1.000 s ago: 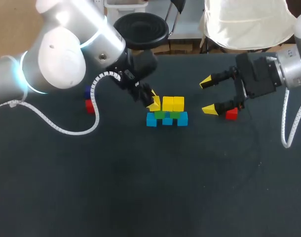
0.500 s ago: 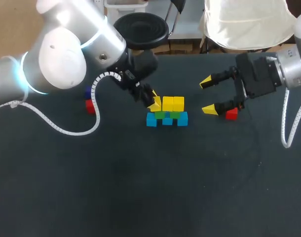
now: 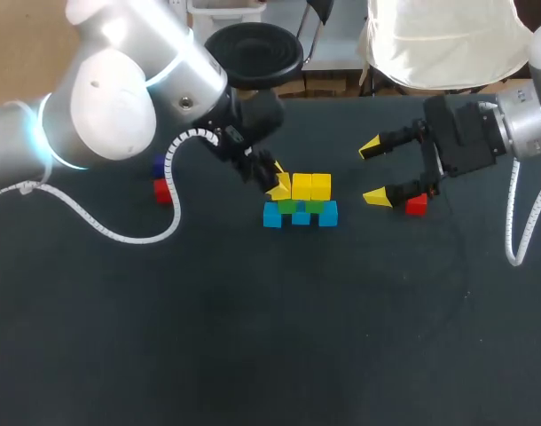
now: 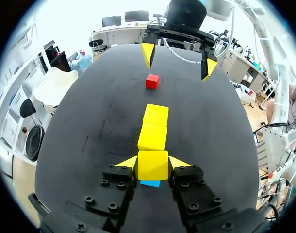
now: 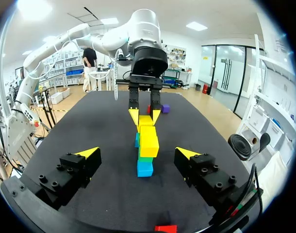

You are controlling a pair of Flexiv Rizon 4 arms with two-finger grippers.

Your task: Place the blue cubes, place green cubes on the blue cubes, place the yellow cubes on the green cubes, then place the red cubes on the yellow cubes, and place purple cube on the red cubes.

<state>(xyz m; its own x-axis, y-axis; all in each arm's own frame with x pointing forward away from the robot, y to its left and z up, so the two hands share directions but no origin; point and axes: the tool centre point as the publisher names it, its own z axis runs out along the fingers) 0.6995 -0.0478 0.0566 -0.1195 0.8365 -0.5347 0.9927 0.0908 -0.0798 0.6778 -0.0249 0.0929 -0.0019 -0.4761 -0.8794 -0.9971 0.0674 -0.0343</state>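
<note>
A stack stands mid-table: blue cubes (image 3: 300, 217) at the bottom, green cubes (image 3: 314, 207) on them, two yellow cubes (image 3: 311, 186) on top. My left gripper (image 3: 275, 184) is shut on a third yellow cube (image 4: 153, 165) at the left end of the yellow row, with a blue cube (image 4: 150, 183) showing under it. To the stack's right my right gripper (image 3: 375, 171) stands open and empty. A red cube (image 3: 417, 205) lies beside its near fingertip. In the right wrist view the stack (image 5: 148, 141) lies ahead between the open fingers (image 5: 87, 153).
Another red cube (image 3: 161, 190) and a purple cube (image 3: 157, 165) lie on the black table (image 3: 253, 337) at the left, behind my left arm's white cable (image 3: 120, 232). The red cube (image 4: 152, 81) near my right gripper sits to the right of the yellow row.
</note>
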